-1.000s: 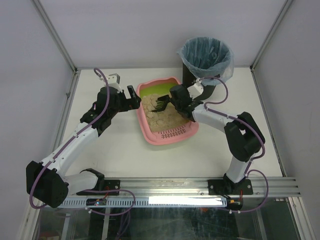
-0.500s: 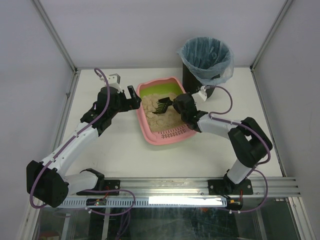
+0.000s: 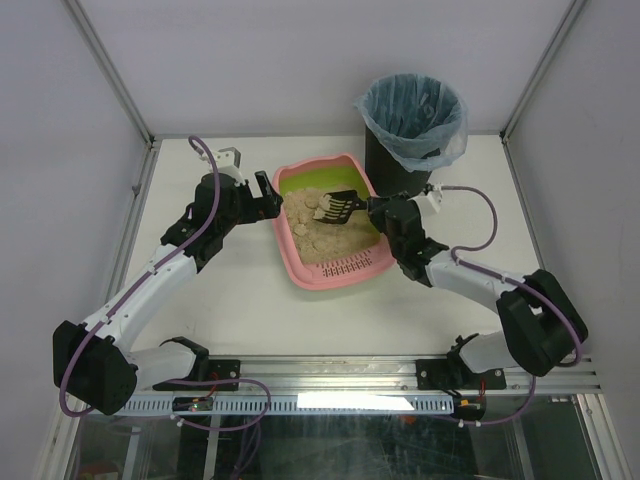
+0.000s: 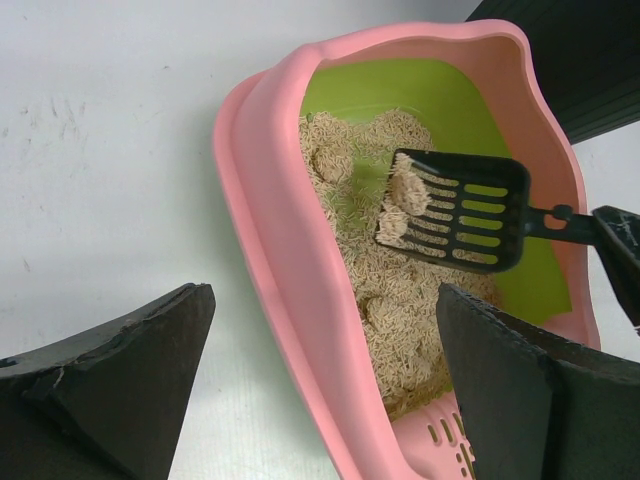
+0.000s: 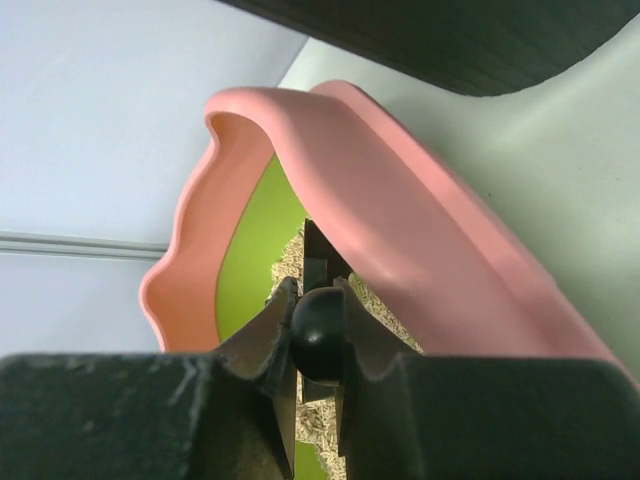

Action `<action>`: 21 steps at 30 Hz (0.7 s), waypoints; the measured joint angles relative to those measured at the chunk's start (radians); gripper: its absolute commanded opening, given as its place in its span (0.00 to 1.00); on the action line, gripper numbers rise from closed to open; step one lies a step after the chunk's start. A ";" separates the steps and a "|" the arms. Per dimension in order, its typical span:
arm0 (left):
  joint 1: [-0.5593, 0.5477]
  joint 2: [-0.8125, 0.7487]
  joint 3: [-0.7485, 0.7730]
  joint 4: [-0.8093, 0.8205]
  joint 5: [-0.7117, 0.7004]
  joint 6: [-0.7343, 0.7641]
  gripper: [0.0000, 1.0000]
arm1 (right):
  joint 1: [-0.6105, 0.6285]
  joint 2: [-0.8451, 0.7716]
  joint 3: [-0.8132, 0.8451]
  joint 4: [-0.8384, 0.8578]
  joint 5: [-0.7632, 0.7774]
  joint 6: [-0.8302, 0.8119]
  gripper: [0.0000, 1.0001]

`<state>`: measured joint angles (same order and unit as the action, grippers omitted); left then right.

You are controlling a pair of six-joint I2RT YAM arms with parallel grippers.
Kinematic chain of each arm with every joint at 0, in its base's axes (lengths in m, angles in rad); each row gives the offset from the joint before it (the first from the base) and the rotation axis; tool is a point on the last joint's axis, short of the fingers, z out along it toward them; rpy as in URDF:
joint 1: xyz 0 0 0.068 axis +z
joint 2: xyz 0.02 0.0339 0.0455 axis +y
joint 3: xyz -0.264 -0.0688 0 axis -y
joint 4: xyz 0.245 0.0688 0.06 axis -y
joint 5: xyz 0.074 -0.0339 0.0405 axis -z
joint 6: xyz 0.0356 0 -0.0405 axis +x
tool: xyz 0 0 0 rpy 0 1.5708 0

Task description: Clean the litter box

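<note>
The litter box (image 3: 345, 268) sits mid-counter (image 3: 240, 300), its far right corner near the black bin (image 3: 398, 165). A scoop (image 3: 338, 207) holding clumps hangs over the box's litter, its handle crossing the right rim, pinched by the right tool (image 3: 385, 212). The left tool (image 3: 268, 195) gapes wide just outside the left rim.

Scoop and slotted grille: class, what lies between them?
Beige litter fills the litter box between scoop and grille, shown in the left wrist view.

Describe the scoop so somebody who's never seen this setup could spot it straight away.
On the white table, find the pink litter box beside the black bin. Over its sand hangs the scoop, held by the right hand: the only black slotted thing there, carrying sandy clumps.
</note>
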<state>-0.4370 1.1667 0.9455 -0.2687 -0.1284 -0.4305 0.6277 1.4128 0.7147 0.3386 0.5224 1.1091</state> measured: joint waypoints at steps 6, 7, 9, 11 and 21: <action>0.000 0.000 0.000 0.000 0.000 0.000 0.99 | -0.105 -0.135 -0.134 0.081 -0.126 0.010 0.00; 0.000 0.000 0.000 0.000 0.000 0.000 0.99 | -0.125 -0.150 -0.153 0.093 -0.155 0.011 0.00; 0.000 0.001 0.000 0.000 0.000 0.000 0.99 | -0.176 -0.175 -0.193 0.129 -0.249 0.014 0.00; 0.000 0.002 0.000 0.000 -0.001 0.000 0.99 | -0.205 -0.185 -0.217 0.147 -0.315 0.015 0.00; 0.000 0.002 0.000 0.000 -0.001 0.001 0.99 | -0.311 -0.214 -0.267 0.260 -0.532 0.075 0.00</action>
<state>-0.4370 1.1687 0.9455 -0.2687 -0.1295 -0.4297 0.3168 1.1988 0.4477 0.5983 -0.0093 1.1843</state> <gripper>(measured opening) 0.990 0.156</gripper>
